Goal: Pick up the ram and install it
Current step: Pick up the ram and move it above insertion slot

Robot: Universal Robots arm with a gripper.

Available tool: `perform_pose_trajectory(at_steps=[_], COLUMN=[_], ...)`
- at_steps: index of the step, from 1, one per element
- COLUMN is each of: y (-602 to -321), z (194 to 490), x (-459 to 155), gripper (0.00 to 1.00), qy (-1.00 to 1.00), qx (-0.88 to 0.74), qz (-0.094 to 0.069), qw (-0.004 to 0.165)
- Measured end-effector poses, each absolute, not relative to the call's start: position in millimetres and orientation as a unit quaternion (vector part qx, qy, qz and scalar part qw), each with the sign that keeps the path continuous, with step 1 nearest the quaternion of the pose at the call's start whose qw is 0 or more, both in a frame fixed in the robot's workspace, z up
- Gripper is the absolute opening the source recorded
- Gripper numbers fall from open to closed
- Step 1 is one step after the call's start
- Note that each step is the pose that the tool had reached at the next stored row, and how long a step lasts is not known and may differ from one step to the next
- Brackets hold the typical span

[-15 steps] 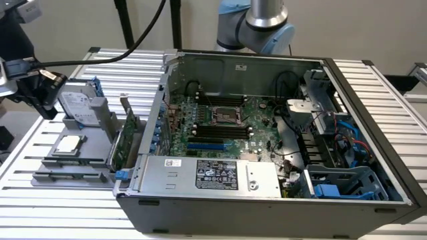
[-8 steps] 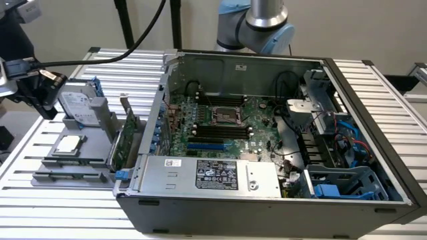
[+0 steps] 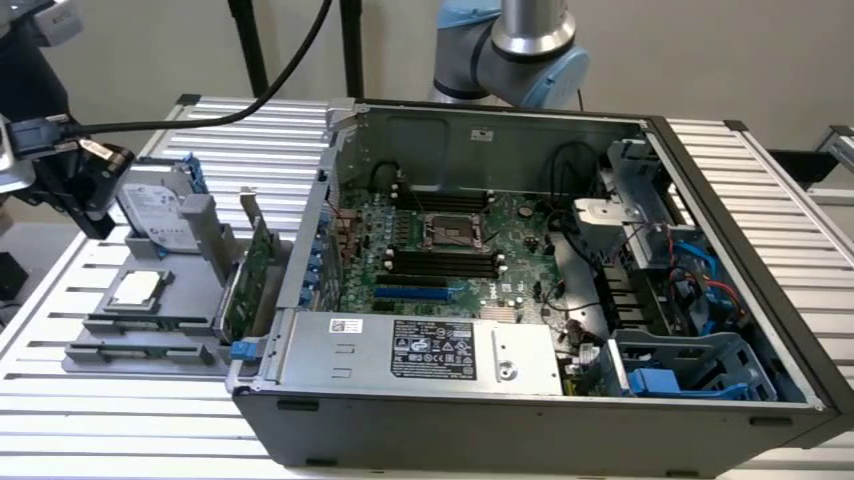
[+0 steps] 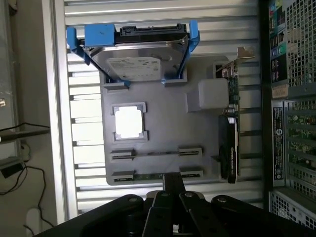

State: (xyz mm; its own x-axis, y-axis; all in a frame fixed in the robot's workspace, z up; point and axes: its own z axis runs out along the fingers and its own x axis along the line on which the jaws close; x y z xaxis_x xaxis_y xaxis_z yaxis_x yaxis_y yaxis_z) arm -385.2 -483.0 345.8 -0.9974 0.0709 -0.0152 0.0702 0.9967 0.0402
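The ram (image 4: 148, 176), a thin green stick, lies in the slot farthest from the hard drive (image 4: 136, 64) on a grey plastic tray (image 4: 163, 123). The tray sits at the exterior view's left, beside the black computer case (image 3: 534, 420). The gripper (image 4: 173, 178) hangs high above the tray; I cannot tell whether it is released or clenched. A square silver chip (image 4: 129, 122) and an upright expansion card (image 4: 229, 148) share the tray. Ribbed metal table (image 3: 107, 410) shows around the tray's edges.

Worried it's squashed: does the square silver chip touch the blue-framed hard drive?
Apart: wrist view shows grey tray between square silver chip and hard drive.
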Motion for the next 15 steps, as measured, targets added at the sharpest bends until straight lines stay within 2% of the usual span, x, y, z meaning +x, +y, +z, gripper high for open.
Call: perform_pose_trajectory(at_steps=[15], y=[-483.0], z=[345.8], x=[-385.2], gripper=[0.00], qy=[0.999], qx=[0.035], qz=[0.020], qw=[0.008])
